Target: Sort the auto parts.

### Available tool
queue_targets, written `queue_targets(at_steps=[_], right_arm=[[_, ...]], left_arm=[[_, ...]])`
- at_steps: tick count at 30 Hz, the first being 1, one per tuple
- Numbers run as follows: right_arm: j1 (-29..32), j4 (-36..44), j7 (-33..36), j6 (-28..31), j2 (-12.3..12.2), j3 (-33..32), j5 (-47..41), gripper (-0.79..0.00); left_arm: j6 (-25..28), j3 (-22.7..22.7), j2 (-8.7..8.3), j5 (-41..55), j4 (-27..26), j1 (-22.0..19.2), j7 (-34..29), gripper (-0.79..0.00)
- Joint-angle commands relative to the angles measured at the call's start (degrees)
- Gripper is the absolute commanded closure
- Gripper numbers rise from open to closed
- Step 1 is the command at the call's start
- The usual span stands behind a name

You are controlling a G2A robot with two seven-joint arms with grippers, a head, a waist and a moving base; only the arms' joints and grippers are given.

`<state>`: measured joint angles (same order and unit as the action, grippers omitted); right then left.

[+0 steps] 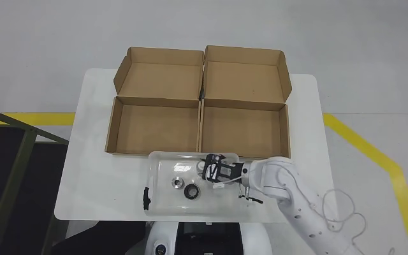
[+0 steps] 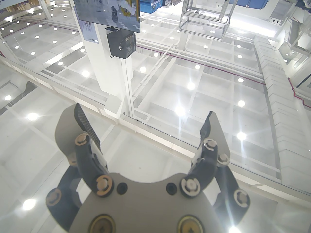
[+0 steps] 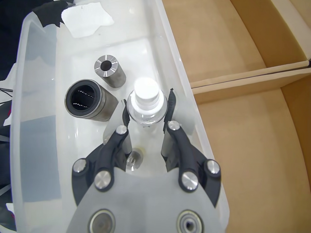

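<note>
A clear plastic bin (image 3: 170, 37) holds the parts. In it stand a small grey metal cylinder (image 3: 110, 71) with a bored end and a larger dark linear bearing (image 3: 87, 101). My right gripper (image 3: 148, 109) is down inside the bin, its two fingers pressed against the sides of a clear part with a white cap (image 3: 147, 90). From above, that gripper (image 1: 212, 171) sits at the bin's (image 1: 159, 191) right half, with the cylinder (image 1: 174, 183) and the bearing (image 1: 192, 190) to its left. My left gripper (image 2: 145, 127) points up at the ceiling, open with nothing between its fingers.
Two open cardboard boxes (image 1: 156, 127) (image 1: 242, 131) lie side by side just behind the bin, lids folded back. Both boxes' floors (image 3: 218, 37) (image 3: 243, 146) are bare. Black tape (image 1: 146, 197) and a white paper scrap (image 3: 85, 22) mark the bin's left end.
</note>
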<state>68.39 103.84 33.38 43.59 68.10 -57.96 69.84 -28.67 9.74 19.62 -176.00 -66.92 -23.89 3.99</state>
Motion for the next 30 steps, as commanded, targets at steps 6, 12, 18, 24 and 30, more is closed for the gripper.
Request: queue_targets(at_steps=[6, 12, 18, 24, 30], right_arm=[[2.0, 4.3, -1.1, 1.0, -0.8, -2.0, -1.4, 0.000], [4.5, 9.2, -6.0, -0.2, -1.4, -5.6, -5.4, 0.000], [5.8, 10.8, -12.5, 0.4, -1.6, -7.3, -11.1, 0.000], [5.4, 11.0, -17.6, 0.1, -1.5, -8.6, -17.9, 0.000], [4.7, 11.9, -22.6, 0.4, -1.6, -11.1, -24.6, 0.000]], left_arm=[[0.0, 0.0, 0.00, 0.0, 0.0, 0.0, 0.0, -0.785], [0.0, 0.0, 0.00, 0.0, 0.0, 0.0, 0.0, -0.785], [0.0, 0.0, 0.00, 0.0, 0.0, 0.0, 0.0, -0.785], [0.0, 0.0, 0.00, 0.0, 0.0, 0.0, 0.0, -0.785], [0.0, 0.0, 0.00, 0.0, 0.0, 0.0, 0.0, -0.785]])
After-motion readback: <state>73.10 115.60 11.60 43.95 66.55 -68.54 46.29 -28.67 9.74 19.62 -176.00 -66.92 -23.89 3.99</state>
